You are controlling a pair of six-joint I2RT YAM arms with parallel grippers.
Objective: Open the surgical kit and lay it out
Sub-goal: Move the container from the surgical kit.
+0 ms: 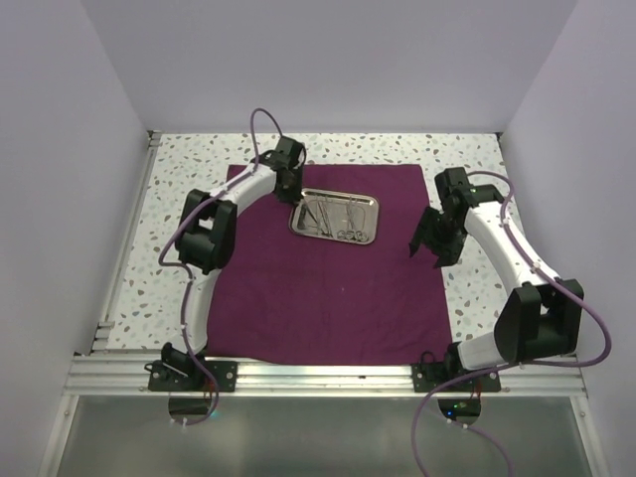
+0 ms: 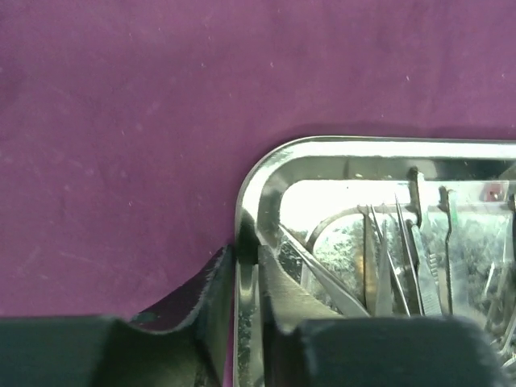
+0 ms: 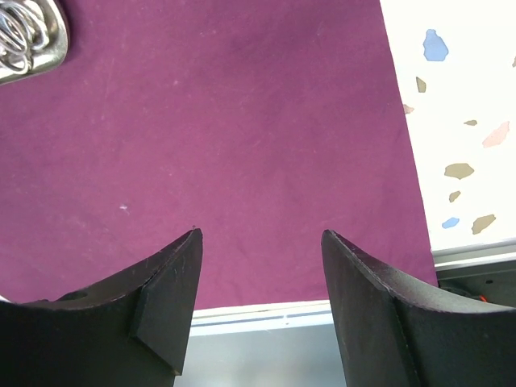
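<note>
The dark magenta-purple cloth wrap (image 1: 328, 288) lies spread flat on the table. The shiny steel tray (image 1: 336, 217) sits on its far middle, holding thin silver scissors and tweezers (image 1: 333, 218). My left gripper (image 1: 291, 198) is shut on the tray's left rim (image 2: 246, 242), one finger outside and one inside the rim. The instruments (image 2: 403, 258) lie inside the tray in the left wrist view. My right gripper (image 1: 429, 248) is open and empty, held above the cloth's right edge (image 3: 242, 145). A corner of the tray (image 3: 28, 40) shows at the top left of the right wrist view.
The speckled white tabletop (image 1: 477, 169) surrounds the cloth and shows beside it in the right wrist view (image 3: 468, 121). An aluminium rail (image 1: 318, 376) runs along the near edge. White walls close in the left, right and back.
</note>
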